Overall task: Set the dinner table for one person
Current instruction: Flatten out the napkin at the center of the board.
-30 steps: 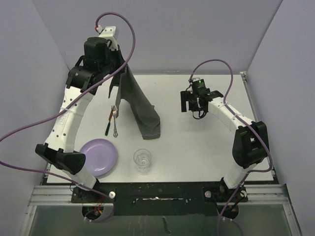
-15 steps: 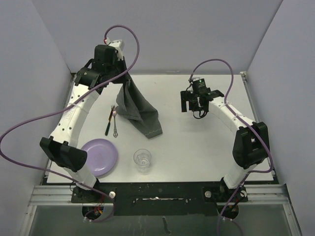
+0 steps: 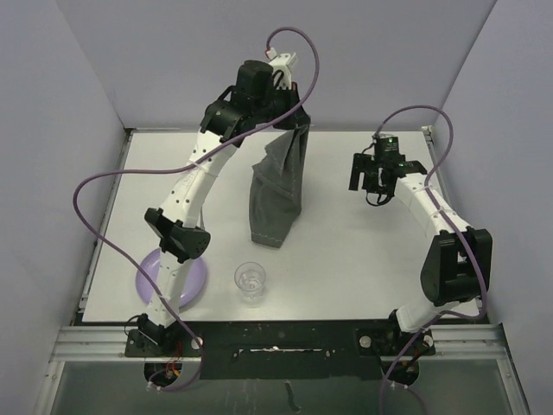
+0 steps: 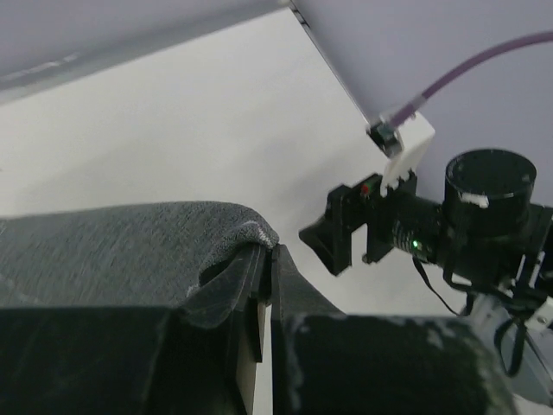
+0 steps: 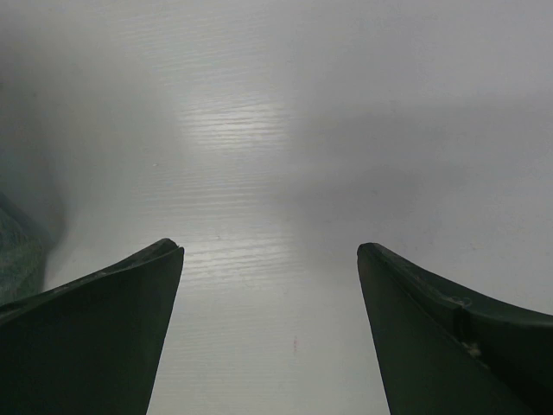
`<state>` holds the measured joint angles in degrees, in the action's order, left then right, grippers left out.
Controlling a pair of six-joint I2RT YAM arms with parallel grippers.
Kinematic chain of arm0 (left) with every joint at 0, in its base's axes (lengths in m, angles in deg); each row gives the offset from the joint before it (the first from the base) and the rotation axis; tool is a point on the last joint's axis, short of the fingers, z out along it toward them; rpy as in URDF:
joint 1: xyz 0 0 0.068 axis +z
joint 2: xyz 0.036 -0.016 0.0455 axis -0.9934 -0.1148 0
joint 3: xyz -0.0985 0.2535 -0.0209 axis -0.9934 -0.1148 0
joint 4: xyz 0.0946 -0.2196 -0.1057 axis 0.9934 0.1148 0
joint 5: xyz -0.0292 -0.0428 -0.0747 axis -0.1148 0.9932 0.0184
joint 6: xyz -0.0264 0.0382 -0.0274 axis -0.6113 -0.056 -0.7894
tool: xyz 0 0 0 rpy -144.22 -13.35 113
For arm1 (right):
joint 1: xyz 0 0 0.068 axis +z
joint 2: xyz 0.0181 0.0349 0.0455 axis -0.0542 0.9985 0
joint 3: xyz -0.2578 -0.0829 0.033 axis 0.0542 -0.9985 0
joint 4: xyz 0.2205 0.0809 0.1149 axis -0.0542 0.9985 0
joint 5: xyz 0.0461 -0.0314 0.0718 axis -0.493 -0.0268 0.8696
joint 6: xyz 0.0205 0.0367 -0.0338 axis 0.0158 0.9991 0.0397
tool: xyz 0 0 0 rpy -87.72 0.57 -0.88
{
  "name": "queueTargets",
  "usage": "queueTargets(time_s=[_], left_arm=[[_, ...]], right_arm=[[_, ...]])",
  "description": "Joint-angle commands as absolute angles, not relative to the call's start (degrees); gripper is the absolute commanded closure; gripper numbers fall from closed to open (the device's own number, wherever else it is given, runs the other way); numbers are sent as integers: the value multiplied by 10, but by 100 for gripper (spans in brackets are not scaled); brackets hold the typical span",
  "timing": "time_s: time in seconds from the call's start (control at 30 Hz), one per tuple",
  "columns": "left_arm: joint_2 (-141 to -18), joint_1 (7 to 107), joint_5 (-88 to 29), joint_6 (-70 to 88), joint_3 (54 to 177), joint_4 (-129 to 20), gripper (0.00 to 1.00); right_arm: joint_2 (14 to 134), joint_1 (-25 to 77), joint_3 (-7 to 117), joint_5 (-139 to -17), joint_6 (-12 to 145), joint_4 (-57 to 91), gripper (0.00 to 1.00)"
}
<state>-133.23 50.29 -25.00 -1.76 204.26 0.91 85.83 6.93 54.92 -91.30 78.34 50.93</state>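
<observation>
The left fingers [image 4: 285,290] clench the top edge of the dark grey placemat [image 3: 276,194], so it hangs below them with its lower end on the white surface [image 3: 346,259], probably for spreading flat. The right fingers [image 5: 95,328], spread and empty, hover over that surface, placed to help.

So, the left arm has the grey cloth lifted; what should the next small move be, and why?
Probably bring the right gripper across to the grey cloth's free edge. The left gripper is shut on its top, it droops folded with its lower end on the table, and the right gripper stands open and empty; a second grip could spread it.
</observation>
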Motion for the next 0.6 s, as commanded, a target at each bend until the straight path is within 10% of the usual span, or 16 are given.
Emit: queueTargets(time_s=[0.0, 0.57], left_arm=[[-1298, 493, -170, -69, 1981, -120, 100], [-1125, 567, -124, -124, 1887, -256, 100]], right_arm=[[803, 20, 523, -923, 807, 486, 16], [818, 16, 521, -914, 809, 485, 16]])
